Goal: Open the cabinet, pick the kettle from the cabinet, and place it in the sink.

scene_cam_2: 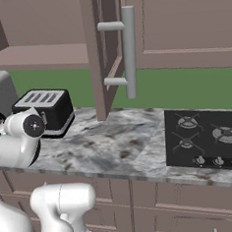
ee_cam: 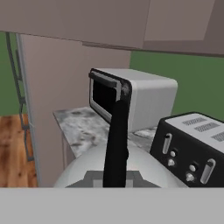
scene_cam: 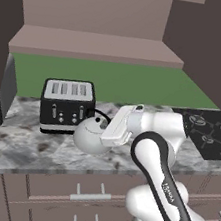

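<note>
Jaws are found closed on the thin black arched handle of the kettle (scene_cam: 91, 135), as is seen in the hand view, where the handle (ee_cam: 116, 140) rises straight up from the pale dome between the finger tips; the gripper (scene_cam: 109, 135) is pressed in from the kettle's right side, so that the body hangs below the hand and is judged to be carried rather than resting. The kettle is located low over the grey marbled counter (scene_cam: 20, 146), just in front of the black toaster (scene_cam: 66, 105) and outside the cabinet (scene_cam_2: 108, 49), whose door stands swung open with its long grey bar handle (scene_cam_2: 129, 53) turned edge-on; removal from the cabinet is therefore judged complete and placement in the sink outstanding; the grip on the handle is judged to suit lowering into a basin. A silver microwave (ee_cam: 135, 96) is noted to the left of the toaster, against the wall; the black cooktop (scene_cam_2: 206, 138) is set in the counter well apart to the right; a green backsplash (scene_cam: 112, 80) is recorded furthest back.
</note>
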Available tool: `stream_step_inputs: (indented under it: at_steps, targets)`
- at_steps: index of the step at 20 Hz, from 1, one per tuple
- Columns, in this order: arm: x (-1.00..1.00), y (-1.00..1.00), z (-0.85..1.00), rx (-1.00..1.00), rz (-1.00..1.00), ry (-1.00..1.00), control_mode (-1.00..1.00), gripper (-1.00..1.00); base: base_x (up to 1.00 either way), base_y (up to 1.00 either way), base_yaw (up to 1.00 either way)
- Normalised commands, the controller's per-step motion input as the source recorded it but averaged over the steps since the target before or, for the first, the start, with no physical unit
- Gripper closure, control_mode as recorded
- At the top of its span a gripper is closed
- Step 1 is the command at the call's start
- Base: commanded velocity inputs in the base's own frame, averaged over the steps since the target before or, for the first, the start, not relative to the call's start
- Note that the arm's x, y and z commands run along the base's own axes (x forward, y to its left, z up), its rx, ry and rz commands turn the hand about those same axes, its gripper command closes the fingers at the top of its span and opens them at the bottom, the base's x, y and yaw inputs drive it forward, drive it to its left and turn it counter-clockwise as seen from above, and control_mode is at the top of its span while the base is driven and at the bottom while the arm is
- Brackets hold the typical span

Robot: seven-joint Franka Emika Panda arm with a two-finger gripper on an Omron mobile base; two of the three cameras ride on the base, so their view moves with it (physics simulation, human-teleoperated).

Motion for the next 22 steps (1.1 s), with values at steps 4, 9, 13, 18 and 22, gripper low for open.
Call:
stream_step_inputs:
  at_steps: [4,9,13,18,22]
  targets:
    - [0.0,0.0,0.0,0.0,0.0,0.0,-1.0,1.0,0.0,0.0,0.0]
    - [0.0,0.0,0.0,0.0,0.0,0.0,-1.0,1.0,0.0,0.0,0.0]
    - [0.0,0.0,0.0,0.0,0.0,0.0,-1.0,1.0,0.0,0.0,0.0]
    - [0.0,0.0,0.0,0.0,0.0,0.0,-1.0,1.0,0.0,0.0,0.0]
    - [0.0,0.0,0.0,0.0,0.0,0.0,-1.0,1.0,0.0,0.0,0.0]
